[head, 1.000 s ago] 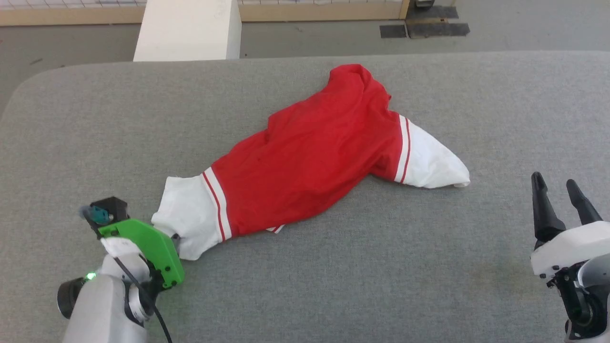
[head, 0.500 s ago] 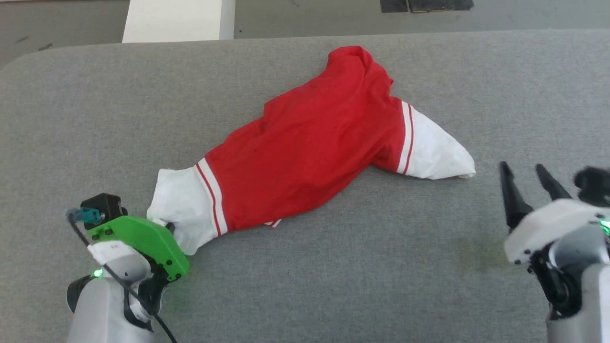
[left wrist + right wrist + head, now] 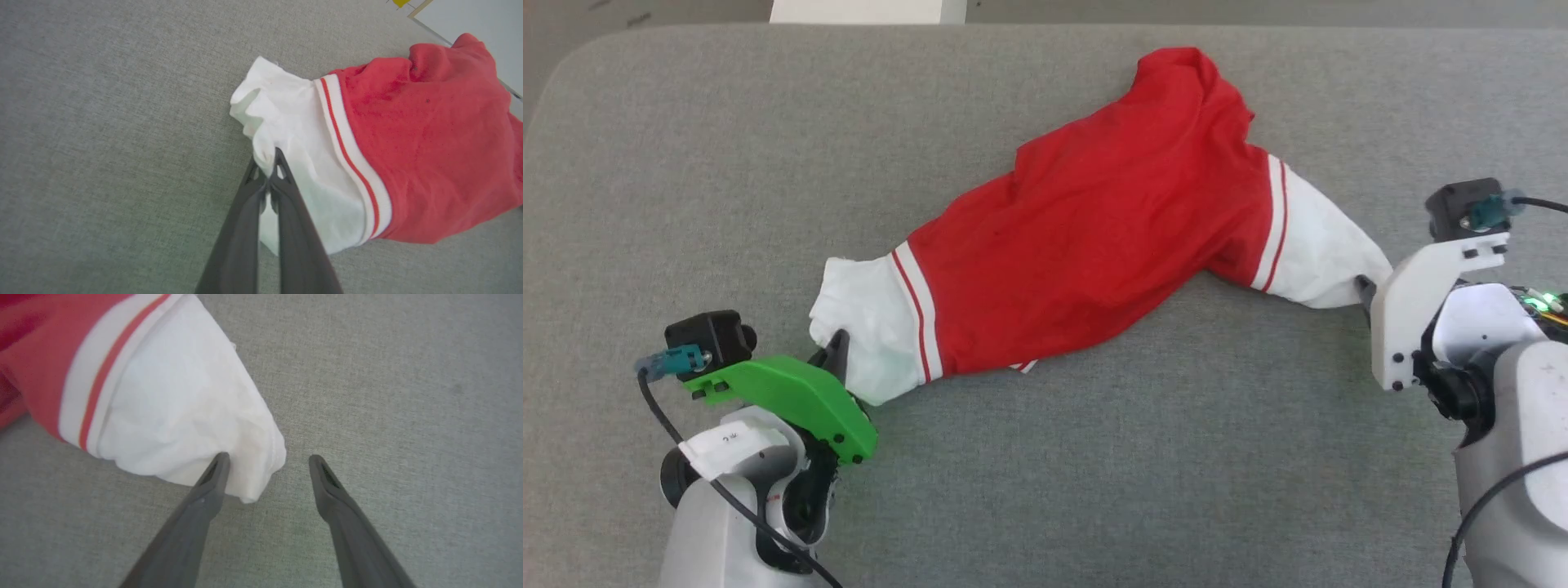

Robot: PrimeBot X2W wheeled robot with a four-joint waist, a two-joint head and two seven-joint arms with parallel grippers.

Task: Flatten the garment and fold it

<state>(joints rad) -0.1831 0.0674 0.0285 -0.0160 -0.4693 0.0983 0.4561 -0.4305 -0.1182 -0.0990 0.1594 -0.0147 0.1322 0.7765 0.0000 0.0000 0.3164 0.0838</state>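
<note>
- Head view: the fingers of the right claw [image 3: 1364, 287] are mostly hidden beneath its white mount [image 3: 1409, 318], at 3 o'clock.
- The left claw [image 3: 837, 353] is largely covered by its green mount [image 3: 784, 396], at 8 o'clock.
- Right wrist view: the garment [image 3: 163, 396] runs off-frame at 10 o'clock, its red part blurred.

We can read no lettering, number or brand; the small dark marks on the white tag [image 3: 732, 438] behind the left gripper [image 3: 837, 343] are too blurred.
</note>
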